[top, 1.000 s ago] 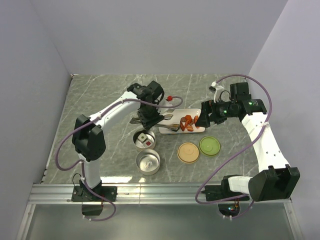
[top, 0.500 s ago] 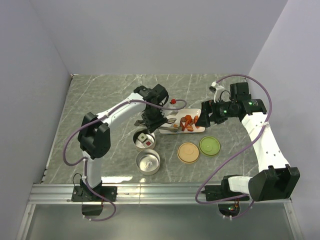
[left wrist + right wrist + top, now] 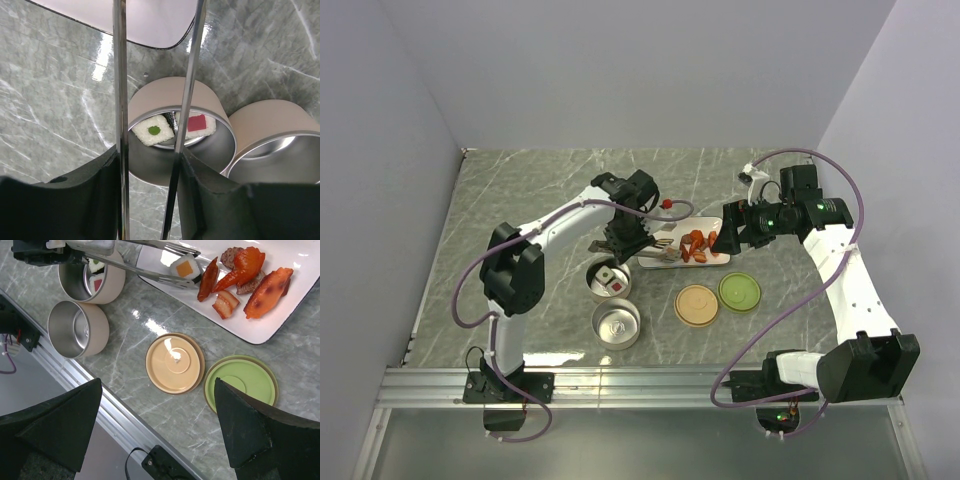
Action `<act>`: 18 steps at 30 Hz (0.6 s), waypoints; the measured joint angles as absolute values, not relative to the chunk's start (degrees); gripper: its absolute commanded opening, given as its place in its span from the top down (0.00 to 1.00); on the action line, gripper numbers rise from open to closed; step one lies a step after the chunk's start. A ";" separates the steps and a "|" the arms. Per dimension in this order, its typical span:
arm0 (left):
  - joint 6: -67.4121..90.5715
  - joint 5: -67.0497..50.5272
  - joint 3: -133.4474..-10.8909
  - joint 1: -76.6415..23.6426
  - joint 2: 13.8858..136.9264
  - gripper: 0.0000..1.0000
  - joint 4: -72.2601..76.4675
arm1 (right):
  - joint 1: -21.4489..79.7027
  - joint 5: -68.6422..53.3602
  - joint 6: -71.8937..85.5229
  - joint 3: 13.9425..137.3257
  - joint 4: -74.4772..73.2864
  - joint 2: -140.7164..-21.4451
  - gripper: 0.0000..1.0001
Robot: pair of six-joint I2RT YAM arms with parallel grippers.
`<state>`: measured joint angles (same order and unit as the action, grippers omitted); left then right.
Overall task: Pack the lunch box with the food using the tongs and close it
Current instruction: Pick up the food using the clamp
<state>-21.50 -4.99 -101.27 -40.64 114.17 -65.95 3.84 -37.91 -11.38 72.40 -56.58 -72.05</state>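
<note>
My left gripper point(image 3: 148, 155) is shut on the tongs point(image 3: 120, 75), whose two silver arms run forward between its black fingers. In the right wrist view the tongs point(image 3: 150, 272) reach onto the white plate point(image 3: 310, 270), tips on either side of a white food piece with an orange top point(image 3: 184, 267). Orange-red chunks point(image 3: 252, 262) lie further along the plate. The lunch box is two round tins: one point(image 3: 165, 97) holds a green-dot piece point(image 3: 153, 131) and a red-top piece point(image 3: 197, 122), the other point(image 3: 272, 120) is empty. My right gripper point(image 3: 157, 382) hangs open above the lids.
A tan lid point(image 3: 698, 304) and a green lid point(image 3: 739, 292) lie flat in front of the plate point(image 3: 682, 226). A small red part of my left wrist shows near the plate. The metal rail point(image 3: 640, 385) runs along the near table edge.
The left arm has shifted right toward the plate, and the tongs' arms have come closer together around the orange-topped piece. The right arm has not moved.
</note>
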 measured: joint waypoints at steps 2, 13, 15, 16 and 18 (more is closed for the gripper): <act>-21.50 -4.60 -101.27 -40.71 114.17 0.59 -65.87 | 3.84 -37.91 -11.38 72.40 -56.60 -72.05 0.00; -20.71 -2.39 -103.53 -40.64 111.74 0.66 -66.11 | 3.84 -37.87 -11.38 72.40 -56.62 -72.05 0.00; -20.34 -2.04 -103.53 -40.64 109.86 0.66 -66.26 | 3.84 -37.76 -11.40 72.40 -56.64 -72.05 0.00; -20.21 -1.93 -103.44 -40.62 108.60 0.67 -66.24 | 3.84 -37.67 -11.40 72.40 -56.64 -72.05 0.00; -20.16 -1.63 -102.30 -40.51 105.23 0.67 -65.87 | 3.84 -37.45 -11.42 72.40 -56.69 -72.03 0.00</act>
